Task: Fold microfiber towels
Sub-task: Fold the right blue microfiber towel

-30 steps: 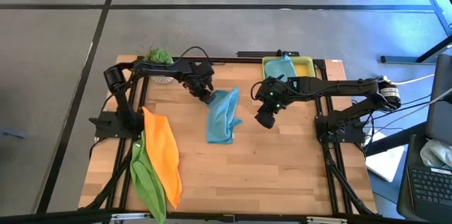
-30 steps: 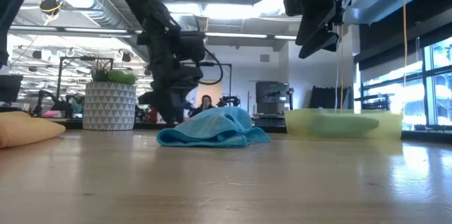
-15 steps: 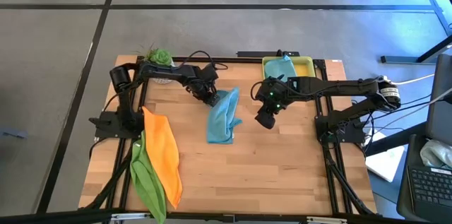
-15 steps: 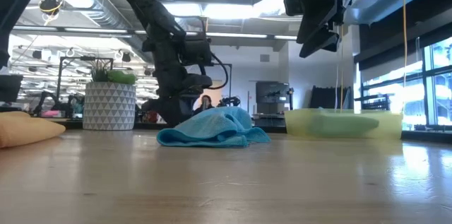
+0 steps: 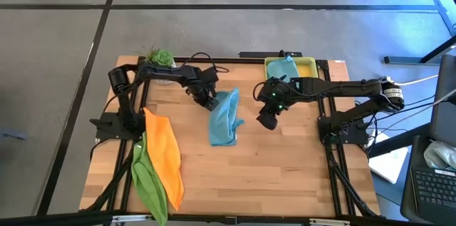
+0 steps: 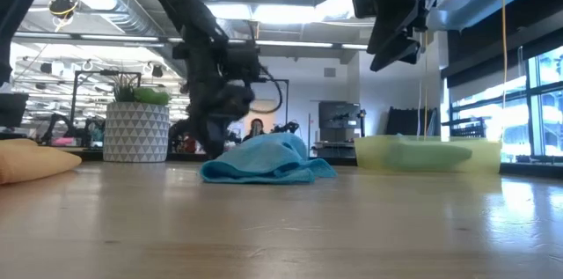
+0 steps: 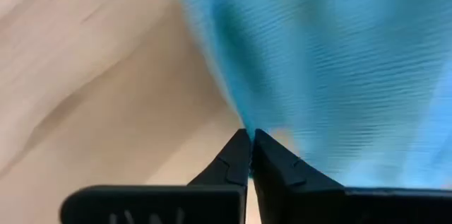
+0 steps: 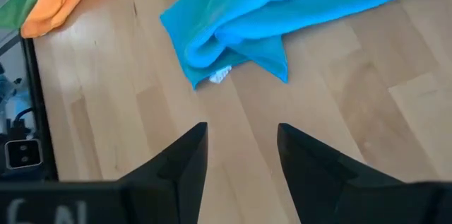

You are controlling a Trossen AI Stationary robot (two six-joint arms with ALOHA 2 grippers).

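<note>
A teal towel (image 5: 224, 117) lies crumpled in a long heap on the middle of the wooden table (image 5: 285, 176). It also shows in the low view (image 6: 264, 163) and the right wrist view (image 8: 282, 5). My left gripper (image 5: 210, 103) points steeply down at the towel's far left edge and is shut there (image 7: 250, 133). My right gripper (image 5: 267, 121) hangs open above the table to the right of the towel, touching nothing (image 8: 240, 139). An orange towel (image 5: 162, 151) and a lime green towel (image 5: 146, 180) lie at the near left. My left gripper pinches the teal towel's edge (image 7: 244, 114) between its two fingertips, only at their free ends. The fingers come from above, slanting down from the table's far left. One layer or several, I cannot tell. The towel lies on the table.
A yellow tray (image 5: 314, 67) with another teal cloth (image 5: 283, 67) in it stands at the far right. A potted green plant (image 5: 159, 59) stands at the far left corner. Bare wood stretches across the near half of the table, right of the orange towel.
My left gripper has edged onto the teal towel's far left edge and shut on it. In the low view that edge of the towel has drawn in a little. My right gripper has kept still.
</note>
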